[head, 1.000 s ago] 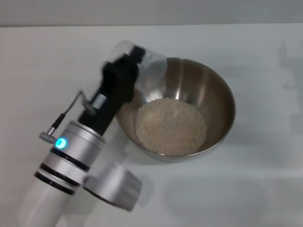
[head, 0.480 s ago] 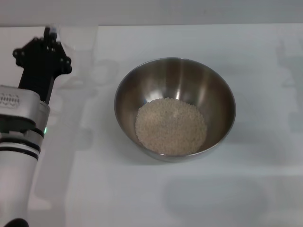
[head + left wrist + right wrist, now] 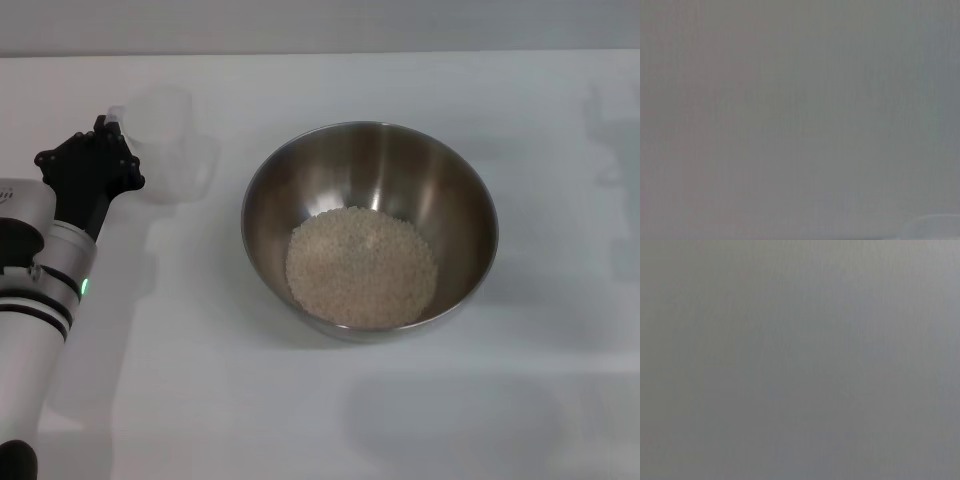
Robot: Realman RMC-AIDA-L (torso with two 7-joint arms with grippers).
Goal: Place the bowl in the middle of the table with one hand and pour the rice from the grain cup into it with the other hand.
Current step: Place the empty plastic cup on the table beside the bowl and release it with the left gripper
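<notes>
The steel bowl (image 3: 369,228) stands in the middle of the white table (image 3: 320,400). A mass of pale rice (image 3: 361,266) lies in its bottom. The clear grain cup (image 3: 168,143) is held upright and looks empty just above the table, to the left of the bowl. My left gripper (image 3: 104,135) is at the cup's left side, by its handle; it holds the handle. The left wrist view is a plain grey blur with a faint curved edge in one corner. The right wrist view is plain grey. The right gripper is out of view.
The table's far edge (image 3: 320,52) runs along the top of the head view. My left arm (image 3: 35,300) lies over the table's left front part.
My left arm swung from over the bowl's left rim away to the far left of the table. The grain cup went with it and is now held upright in the gripper.
</notes>
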